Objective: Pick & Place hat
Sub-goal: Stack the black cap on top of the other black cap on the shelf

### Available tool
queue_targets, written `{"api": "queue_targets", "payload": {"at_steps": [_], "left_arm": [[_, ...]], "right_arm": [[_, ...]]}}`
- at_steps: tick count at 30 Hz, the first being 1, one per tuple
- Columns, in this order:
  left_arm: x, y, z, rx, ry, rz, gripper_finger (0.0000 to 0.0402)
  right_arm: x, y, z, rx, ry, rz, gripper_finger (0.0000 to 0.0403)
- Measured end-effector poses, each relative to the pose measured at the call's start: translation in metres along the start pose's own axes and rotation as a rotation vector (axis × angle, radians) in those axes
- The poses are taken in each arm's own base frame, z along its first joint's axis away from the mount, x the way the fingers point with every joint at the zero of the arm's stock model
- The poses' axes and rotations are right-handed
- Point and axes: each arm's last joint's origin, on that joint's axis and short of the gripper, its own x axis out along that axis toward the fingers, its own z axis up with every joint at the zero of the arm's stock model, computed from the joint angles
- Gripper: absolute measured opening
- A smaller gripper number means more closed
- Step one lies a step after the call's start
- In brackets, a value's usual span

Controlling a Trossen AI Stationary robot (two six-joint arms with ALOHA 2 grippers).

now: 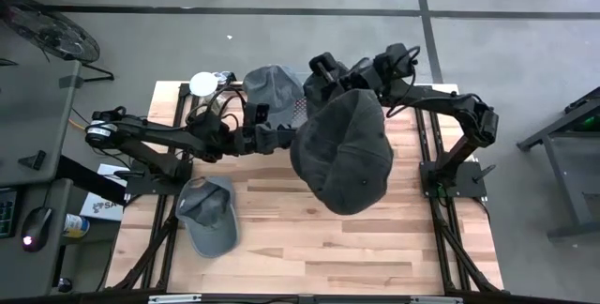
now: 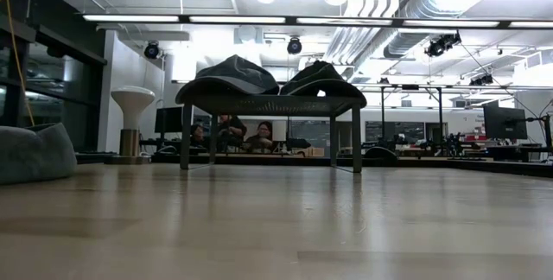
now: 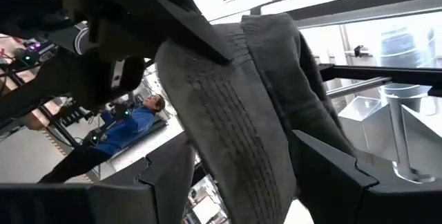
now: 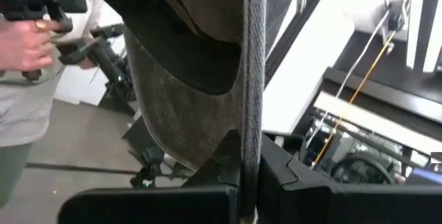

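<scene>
From above, my right gripper [image 1: 330,71] is clamped on the edge of the dark hat [image 1: 342,154], which hangs high over the middle of the wooden table [image 1: 375,248], while my left gripper [image 1: 292,133] reaches in beside it with fingers apart. A second cap [image 1: 208,212] lies on the boards near my left arm's base, and a third [image 1: 272,83] sits on the mesh rack [image 1: 298,109] at the far edge. At table height, the rack [image 2: 270,103] with two caps on it shows; neither gripper appears. My left wrist sees the hat's fabric [image 3: 242,113] between its open fingers [image 3: 324,169], not pinched. My right wrist shows its fingers pressed together on the hat's edge [image 4: 250,79]. I judge I should close my left fingers squarely on cloth before my right lets go. Where the hat is meant to land I cannot make out.
</scene>
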Motion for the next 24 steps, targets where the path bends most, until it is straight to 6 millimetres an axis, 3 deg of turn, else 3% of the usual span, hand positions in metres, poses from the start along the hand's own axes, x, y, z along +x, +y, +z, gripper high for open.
{"api": "queue_targets", "payload": {"at_steps": [6, 19, 24], "left_arm": [[0.0, -0.001, 0.0, -0.001, 0.011, -0.024, 0.021], [0.0, -0.002, -0.001, 0.016, 0.054, -0.052, 0.0046], [0.0, -0.003, -0.001, 0.052, 0.059, -0.057, 0.0009]], "right_arm": [[-0.005, -0.002, -0.003, 0.019, 0.021, -0.024, 0.0004], [-0.008, -0.004, -0.007, 0.049, 0.043, -0.033, 0.0004], [-0.009, -0.005, -0.011, 0.1, 0.058, -0.064, 0.0024]]}}
